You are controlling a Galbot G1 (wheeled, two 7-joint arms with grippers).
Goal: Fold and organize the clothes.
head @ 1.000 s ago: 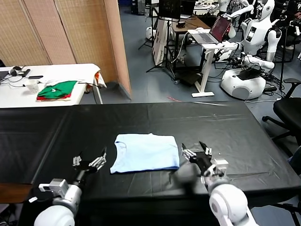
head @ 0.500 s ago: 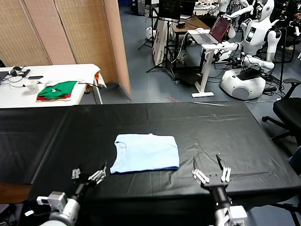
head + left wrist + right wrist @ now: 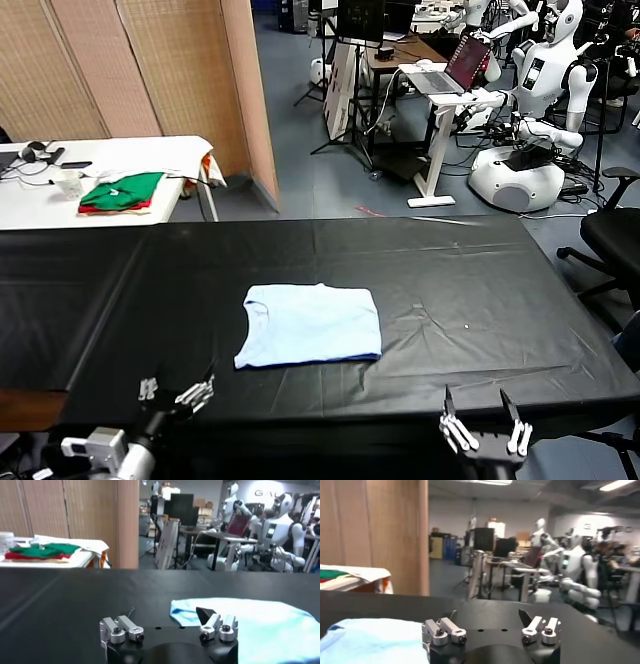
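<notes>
- Across the foreground stretches the black table (image 3: pixel 500 290), covered in a dark wrinkled sheet; it fills most of the head view from edge to edge.
- Behind it, on the robot's left, stand tan folding screens (image 3: pixel 130 70); beyond them on the right is a workshop with white humanoid robots (image 3: pixel 545 70) and a desk carrying an open laptop (image 3: pixel 462 62).
- A white side table (image 3: pixel 100 185) sits past the black table's far left corner; on it lies a folded green garment over a red one (image 3: pixel 122 192).
- The pale light-blue T-shirt (image 3: pixel 310 325) lies near the middle of the black table, folded into a flat rectangle with its round neck toward the robot's left; nothing touches it.
- The left gripper (image 3: pixel 176 393) hangs low at the near edge of the table, off the shirt's near-left corner and apart from it; its fingers stand spread, holding nothing; the left wrist view shows the shirt (image 3: pixel 265 625) just ahead of them.
- The right gripper (image 3: pixel 485 428) sits at the near edge, well to the right of the shirt; its fingers are likewise apart and empty.
</notes>
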